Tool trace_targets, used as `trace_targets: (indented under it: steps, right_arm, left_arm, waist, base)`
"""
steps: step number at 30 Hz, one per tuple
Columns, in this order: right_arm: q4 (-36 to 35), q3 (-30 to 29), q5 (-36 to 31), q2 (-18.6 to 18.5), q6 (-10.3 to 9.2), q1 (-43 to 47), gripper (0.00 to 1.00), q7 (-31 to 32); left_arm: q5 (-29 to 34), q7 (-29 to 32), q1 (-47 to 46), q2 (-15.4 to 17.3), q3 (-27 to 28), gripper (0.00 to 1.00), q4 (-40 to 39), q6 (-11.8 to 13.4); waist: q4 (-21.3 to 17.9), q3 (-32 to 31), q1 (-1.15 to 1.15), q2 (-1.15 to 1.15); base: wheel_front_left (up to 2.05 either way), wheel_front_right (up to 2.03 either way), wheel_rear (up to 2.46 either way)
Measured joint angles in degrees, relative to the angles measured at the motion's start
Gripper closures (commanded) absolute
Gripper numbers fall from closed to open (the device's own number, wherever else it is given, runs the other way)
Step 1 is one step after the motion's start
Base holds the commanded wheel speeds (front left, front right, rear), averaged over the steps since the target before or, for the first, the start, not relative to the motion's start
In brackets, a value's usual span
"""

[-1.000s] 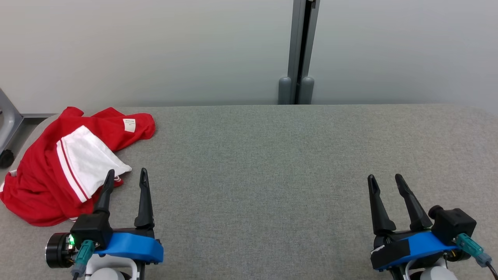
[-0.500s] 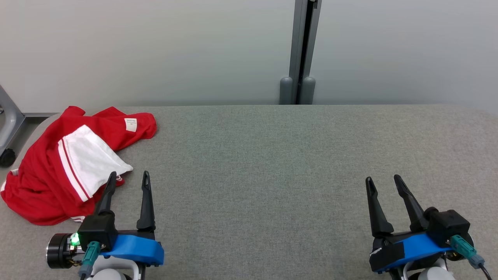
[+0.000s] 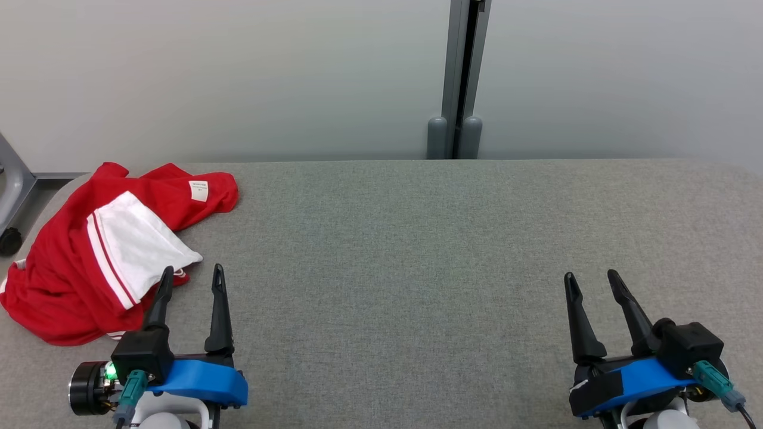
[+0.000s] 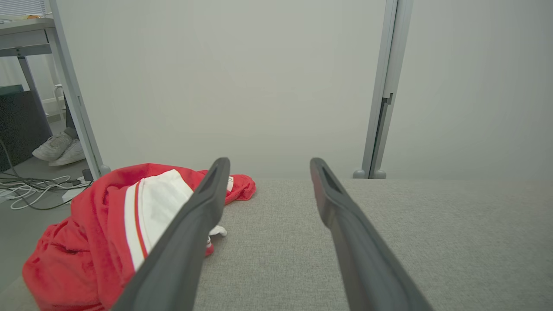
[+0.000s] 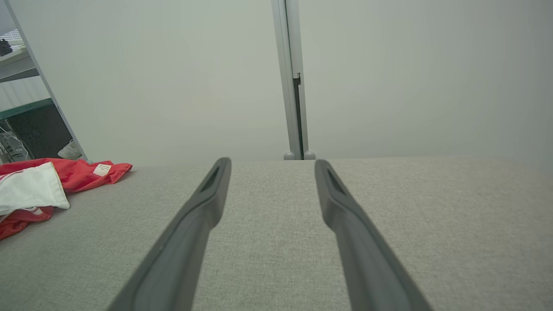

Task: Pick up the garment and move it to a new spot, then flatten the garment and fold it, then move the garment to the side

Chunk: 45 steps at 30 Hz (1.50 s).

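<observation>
Your garment [image 3: 59,280] lies crumpled at the far left of the grey desk [image 3: 417,238]. It is red with a white panel, and a small white label [image 3: 198,191] faces up near its far edge. Your left tool [image 3: 194,269] hovers at the near left, jaws spread wide with nothing between them. In the head view its left finger [image 3: 160,299] overlaps the garment's near right edge, but you cannot tell whether it touches the cloth. In the left wrist view the garment [image 4: 86,242] lies to the left of the fingers, partly behind one. Your right tool [image 3: 591,274] is at the near right, well apart from the garment, its jaws likewise wide and empty above bare desk. Behind the desk stands a pale wall [image 3: 238,71] with a grey post [image 3: 459,77].
</observation>
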Motion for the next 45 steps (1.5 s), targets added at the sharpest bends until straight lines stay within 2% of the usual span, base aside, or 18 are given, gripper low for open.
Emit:
trace_targets:
  steps: [11,17,39,45]
  right_arm:
    - [0.26,-0.16,0.24,-0.01,0.00,0.00,0.00,0.00]
    - [0.27,0.10,0.33,-0.01,0.00,0.03,0.00,-0.04]
    - [0.38,0.22,-0.36,-0.02,0.00,-0.31,0.00,-0.04]
    - [0.54,0.32,-0.79,-0.02,0.00,-0.87,0.00,-0.05]
  left_arm:
    - [-0.10,0.00,-0.13,0.02,0.44,0.00,0.48,0.10]
    - [-0.22,-0.01,-0.88,0.64,0.86,0.00,0.65,0.33]
    - [-0.67,-0.02,-1.23,1.93,2.91,0.00,0.53,1.57]
    - [-1.09,-0.01,-1.14,2.13,3.78,0.00,0.24,1.80]
  waist:
    - [0.90,0.09,0.00,0.00]
    - [2.98,-0.05,0.00,0.00]
    - [20.89,0.64,0.00,0.00]
    - [24.73,1.95,0.00,0.00]
  base:
    - [0.00,0.00,0.00]
    - [0.00,0.00,0.00]
    - [0.00,0.00,0.00]
    - [0.00,0.00,0.00]
